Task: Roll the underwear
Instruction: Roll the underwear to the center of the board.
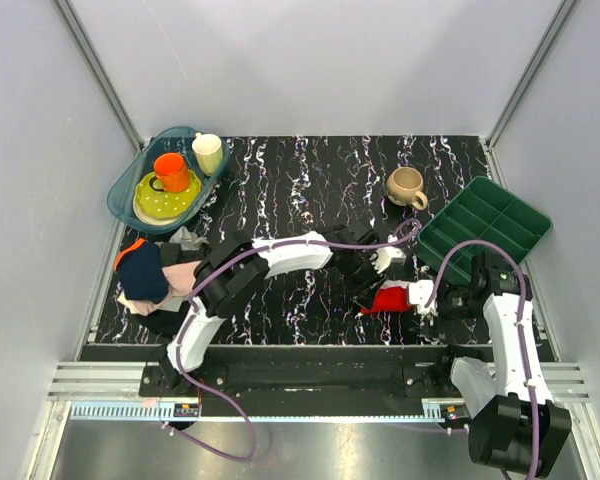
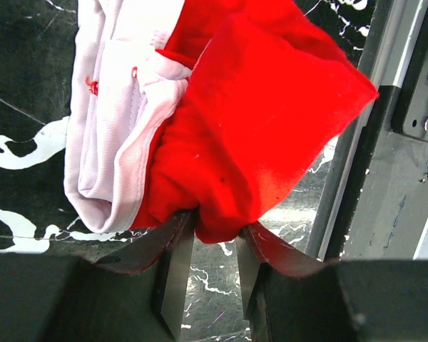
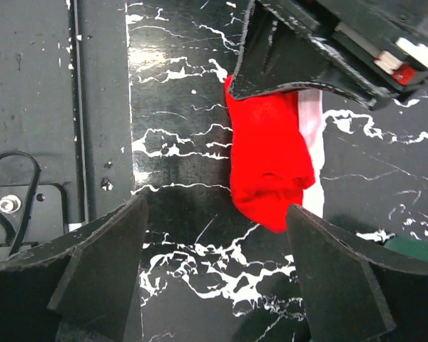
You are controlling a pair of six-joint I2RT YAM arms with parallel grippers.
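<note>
Pinching the left end of the bright red fabric underwear (image 2: pixel 264 121) with its white ribbed trim, the left end effector (image 2: pixel 214 239) has its two dark fingers drawn to a narrow gap, and a fold of the red cloth is caught between them. The underwear (image 1: pixel 388 298) sits as a compact, bunched bundle on the black, white-veined marble-pattern worktop (image 1: pixel 300 180), in the right half close to the near edge, between the two end effectors. In the left wrist view the white band lies folded along the left side of the bundle, with the red cloth lapped over it. The right end effector (image 3: pixel 215 214) hovers just short of the bundle with its fingers spread wide and nothing between them but bare worktop. From its own camera the red bundle (image 3: pixel 267 157) lies ahead of the open gap, a strip of white showing along its right side, and the left end effector is clamped on its far end. Just behind and to the right of the underwear stands a dark green plastic compartment tray (image 1: pixel 485 228), and a beige ceramic mug (image 1: pixel 407 187) stands well apart toward the back. At the far left corner a teal oval tray (image 1: pixel 117 200) carries a yellow-green plate (image 1: pixel 165 203), an orange cup (image 1: pixel 171 170) on that plate and a cream cup (image 1: pixel 209 153). A heap of dark navy and pale pink garments (image 1: pixel 150 275) lies at the left edge.
</note>
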